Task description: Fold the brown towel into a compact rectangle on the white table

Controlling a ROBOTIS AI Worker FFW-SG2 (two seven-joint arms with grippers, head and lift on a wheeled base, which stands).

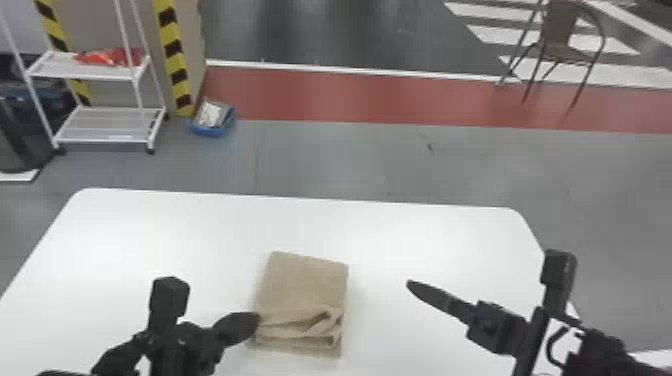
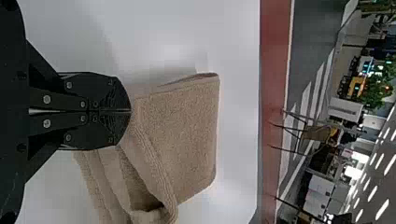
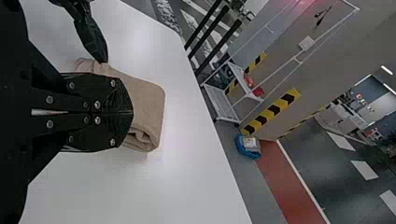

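The brown towel (image 1: pixel 306 282) lies folded into a thick, roughly rectangular stack near the middle of the white table (image 1: pixel 165 225), with rumpled, uneven layers along its near part. My left gripper (image 1: pixel 257 319) is at the towel's left edge, its tip against or just over the cloth. In the left wrist view the fingers of that gripper (image 2: pixel 130 111) are together beside the towel (image 2: pixel 189 126); whether any cloth is pinched is unclear. Off to the towel's right, my right gripper (image 1: pixel 410 284) is held apart from it. The right wrist view shows this gripper (image 3: pixel 132 112) shut.
Beyond the table's far edge is grey floor with a white shelf rack (image 1: pixel 100 125) at the left and a blue bin (image 1: pixel 212 131) beside a striped pillar. A brown chair (image 1: pixel 560 50) stands far back on the right.
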